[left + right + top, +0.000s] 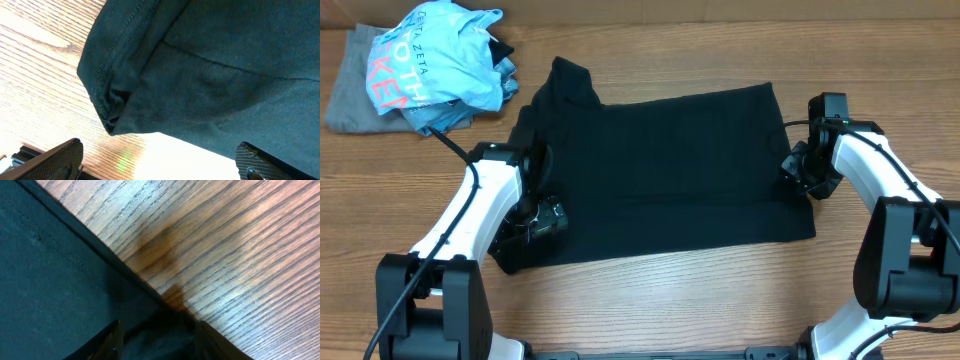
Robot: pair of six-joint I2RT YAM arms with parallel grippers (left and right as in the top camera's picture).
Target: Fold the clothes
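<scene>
The black T-shirt point(660, 170) lies flat across the middle of the wooden table, with a sleeve sticking up at its far left. My left gripper point(535, 215) is at the shirt's near-left corner. In the left wrist view its jaws point(155, 162) are wide open and empty over bare wood, and the hemmed corner of the shirt point(225, 75) is just ahead. My right gripper point(798, 168) sits on the shirt's right edge. In the right wrist view its jaws point(159, 337) are drawn in around a bunch of black fabric point(50, 280) at the hem.
A crumpled light blue shirt with pink lettering point(435, 65) lies on a grey garment point(350, 90) at the far left corner. Bare wood point(880, 60) shows right of the black shirt.
</scene>
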